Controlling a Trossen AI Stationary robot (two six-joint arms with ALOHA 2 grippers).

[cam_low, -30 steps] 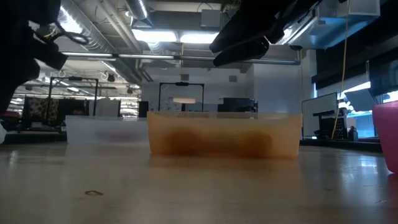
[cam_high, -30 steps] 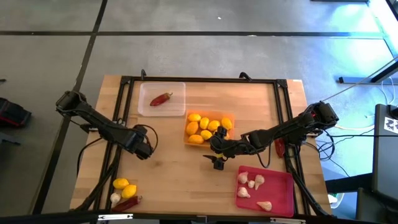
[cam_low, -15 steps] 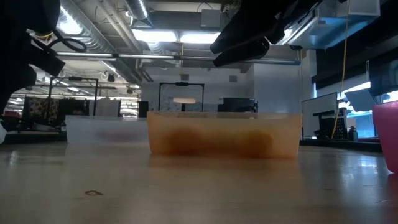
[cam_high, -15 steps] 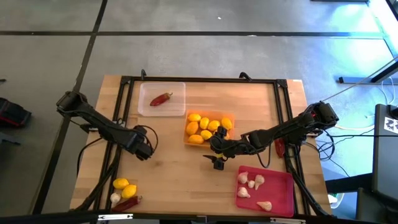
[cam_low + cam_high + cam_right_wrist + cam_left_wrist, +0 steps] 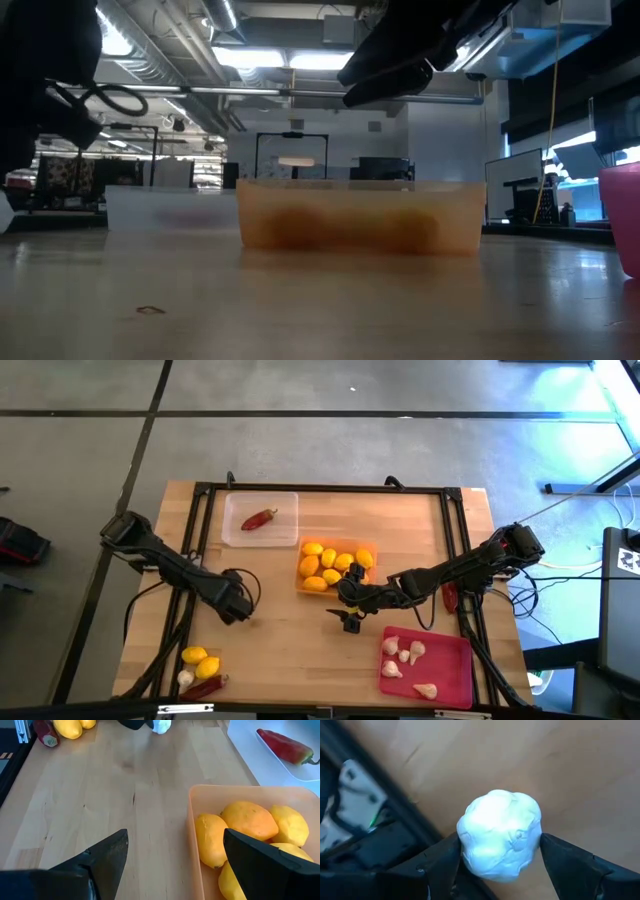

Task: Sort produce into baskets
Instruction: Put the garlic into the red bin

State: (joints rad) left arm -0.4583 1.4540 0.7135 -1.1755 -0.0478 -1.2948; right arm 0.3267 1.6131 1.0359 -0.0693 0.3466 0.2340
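Note:
My left gripper is over the table's left half, shut on a whitish garlic bulb; the right wrist view shows the same bulb farther off. My right gripper hangs open just in front of the orange basket, which holds several lemons. One chili lies in the clear basket. The red-pink basket holds several garlic bulbs. My left gripper pinches the garlic bulb between its two fingers, which sit on opposite sides of the bulb. The fingers come from above, pointing steeply down. Whether the bulb's underside touches the table, I cannot tell.
Near the table's front left corner lie two lemons, a garlic bulb and a chili. Another chili lies by the right frame rail. A black frame runs around the work area. Bare wood lies between the baskets.
My left gripper has sunk toward the table and shifted a little toward the near edge, rolling slightly, still shut on the garlic bulb.

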